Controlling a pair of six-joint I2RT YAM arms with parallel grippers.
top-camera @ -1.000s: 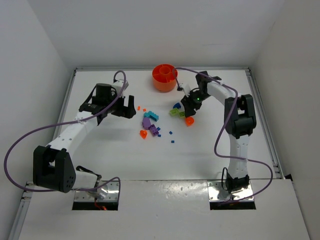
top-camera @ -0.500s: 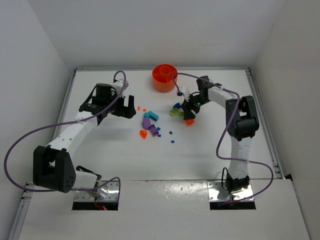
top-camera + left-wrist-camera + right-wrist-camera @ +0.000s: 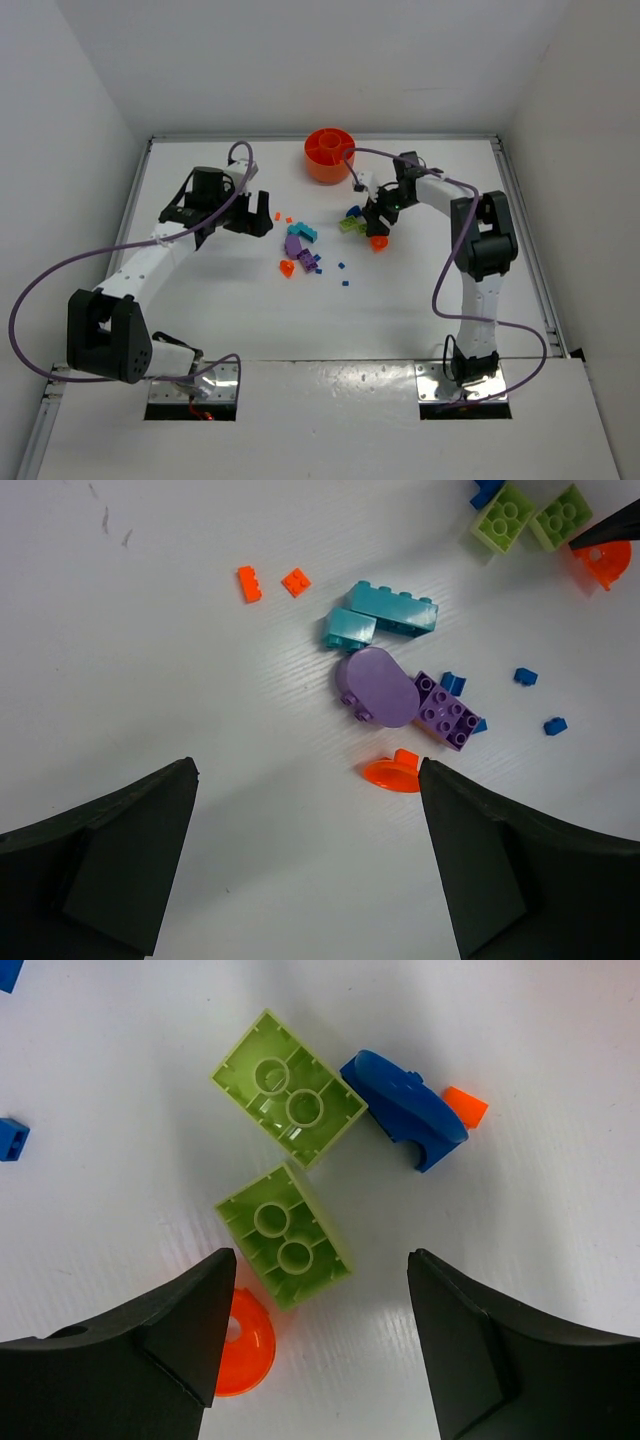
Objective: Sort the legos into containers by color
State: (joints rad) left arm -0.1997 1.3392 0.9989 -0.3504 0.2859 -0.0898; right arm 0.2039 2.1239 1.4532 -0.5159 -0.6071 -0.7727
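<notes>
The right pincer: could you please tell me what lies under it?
A lime green brick, hollow side up, lies below the open right pincer. An orange round piece is half hidden by one finger, which may cover more.

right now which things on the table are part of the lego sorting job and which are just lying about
Part of the job:
- lime green studded plastic bricks
- blue rounded plastic piece
- cyan plastic bricks
- purple rounded plastic plate
- purple studded brick
- small orange plastic squares
- tiny blue squares
- round bright-orange divided plastic dish

Not part of it:
- purple cables
- white table
</notes>
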